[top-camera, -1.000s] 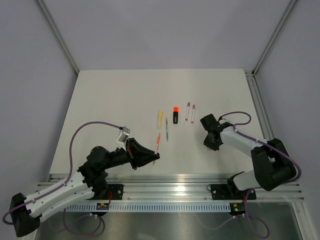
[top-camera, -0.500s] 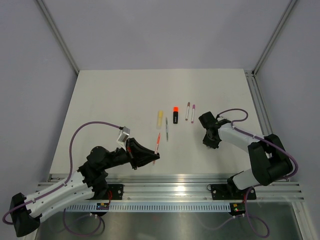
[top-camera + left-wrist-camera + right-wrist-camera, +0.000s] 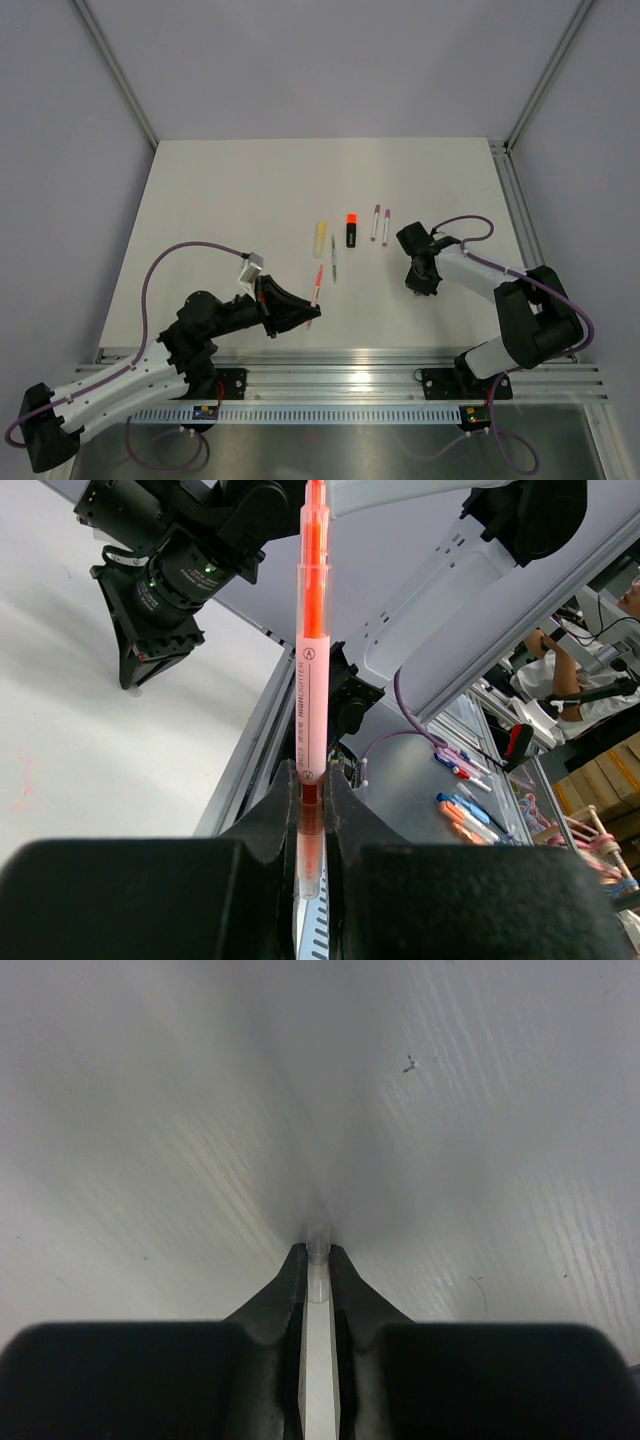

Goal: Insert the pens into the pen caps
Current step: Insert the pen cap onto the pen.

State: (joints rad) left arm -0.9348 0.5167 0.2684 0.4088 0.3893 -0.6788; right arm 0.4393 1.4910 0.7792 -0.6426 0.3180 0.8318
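- Overhead: on the white table, the left gripper is clamped on the lower end of an orange-red pen, which points away from the arm bases
- Near the middle of the table lies a loose row: a yellow highlighter, a thin grey pen just right of it, a black highlighter with an orange end, then two whitish pens with dark far ends, side by side
- The right gripper points down at the table, right of the row and apart from it; from here its jaws cannot be made out
- Left wrist: the left gripper has its jaws closed on the orange-red pen, which rises straight up the frame; along the pale barrel reads "HIGHLIGHTER" under a circled "A", with smaller print too fine to read
- Behind it stands the black right arm over the table, and beyond the rail a bench with other pens, blurred
- Right wrist: the right gripper has its jaws nearly together, pinching a thin whitish piece whose tip shows just past the fingertips against the table; cap or pen cannot be told
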